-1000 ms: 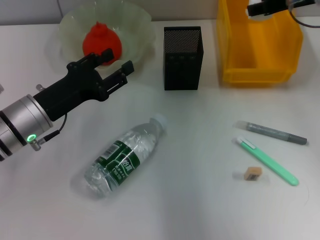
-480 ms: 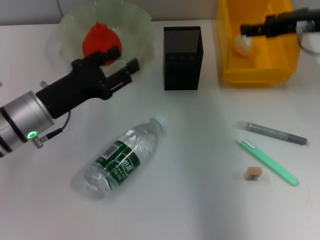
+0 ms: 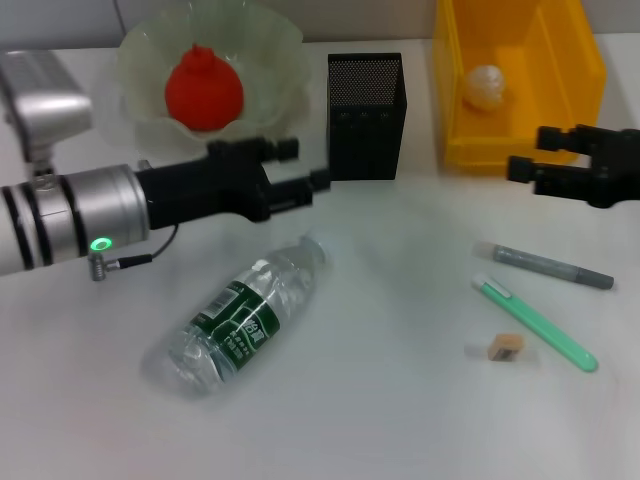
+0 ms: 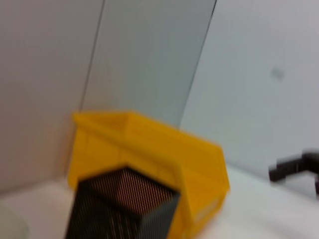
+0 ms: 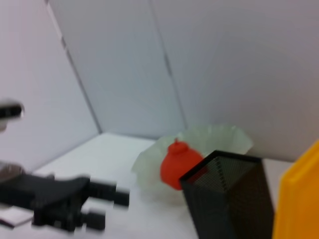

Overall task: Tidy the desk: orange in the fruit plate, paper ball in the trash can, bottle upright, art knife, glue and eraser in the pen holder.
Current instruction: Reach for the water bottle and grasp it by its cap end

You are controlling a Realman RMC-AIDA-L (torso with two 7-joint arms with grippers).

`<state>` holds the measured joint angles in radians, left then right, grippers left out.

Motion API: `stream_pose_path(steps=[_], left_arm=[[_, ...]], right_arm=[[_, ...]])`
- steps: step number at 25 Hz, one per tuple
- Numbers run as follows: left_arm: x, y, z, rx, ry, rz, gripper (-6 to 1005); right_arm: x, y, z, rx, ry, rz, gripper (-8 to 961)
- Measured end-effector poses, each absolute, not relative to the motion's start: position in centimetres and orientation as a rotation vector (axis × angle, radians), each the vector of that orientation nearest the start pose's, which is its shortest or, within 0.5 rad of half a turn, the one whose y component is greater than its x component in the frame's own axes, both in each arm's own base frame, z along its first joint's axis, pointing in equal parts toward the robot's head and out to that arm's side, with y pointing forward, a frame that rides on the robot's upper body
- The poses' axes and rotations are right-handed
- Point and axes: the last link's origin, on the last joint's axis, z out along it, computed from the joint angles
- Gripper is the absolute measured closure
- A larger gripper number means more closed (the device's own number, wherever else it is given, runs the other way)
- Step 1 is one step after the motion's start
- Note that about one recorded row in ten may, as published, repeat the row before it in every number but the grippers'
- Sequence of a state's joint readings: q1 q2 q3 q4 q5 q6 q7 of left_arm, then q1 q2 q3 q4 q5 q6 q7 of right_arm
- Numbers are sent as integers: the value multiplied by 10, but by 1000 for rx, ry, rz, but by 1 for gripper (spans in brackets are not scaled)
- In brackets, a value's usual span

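The orange [image 3: 203, 88] rests in the pale green fruit plate [image 3: 275, 40]; the right wrist view also shows the orange [image 5: 178, 164] and the plate [image 5: 224, 139]. The paper ball [image 3: 484, 86] lies inside the yellow trash can [image 3: 450, 105]. On its side at the front left lies the bottle [image 3: 245, 318]. The black mesh pen holder [image 3: 366, 115] stands at the middle back. A grey glue pen [image 3: 545, 265], a green art knife [image 3: 535, 325] and the tan eraser [image 3: 505, 347] lie on the right. My left gripper [image 3: 305, 165] is open and empty between plate and pen holder. My right gripper [image 3: 528, 152] is open and empty before the trash can.
The white desk [image 3: 400, 400] carries everything. In the left wrist view the pen holder [image 4: 119, 204] stands before the trash can [image 4: 149, 149], with the right gripper [image 4: 294, 167] far off. The left gripper [image 5: 99, 194] shows in the right wrist view.
The right gripper let the paper ball drop into the trash can and drew back to the bin's front. The left arm swung from the plate toward the pen holder.
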<state>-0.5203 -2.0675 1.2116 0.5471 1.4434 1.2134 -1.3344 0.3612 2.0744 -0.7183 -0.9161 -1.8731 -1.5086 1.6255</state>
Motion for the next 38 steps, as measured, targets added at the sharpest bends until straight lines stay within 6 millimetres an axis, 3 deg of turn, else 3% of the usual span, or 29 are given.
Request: stream_pose_path(steps=[3,4,9,15,27,38], left_arm=[[-232,354,-52,-2656,-708,-708,343],[-229,356,-59,-2710,-810,-613,343],[-224,356,-61,-2746,-849,-552,343],[-213,357,-69,-2798,-899,-349,342],[-209,364,-81,-2746,-841,-251,342],[-212,357,-93,-2772,-806,-146,341]], right_arm=[[298,312,54,-2422,810,755,179],[302,309,51,-2413,792,774,179],[305,307,46,-2396,783,806,179],[301,311,45,-2393,752,829,180],[300,313,45,-2395,744,834,180],[300,312,46,-2397,743,828,180]])
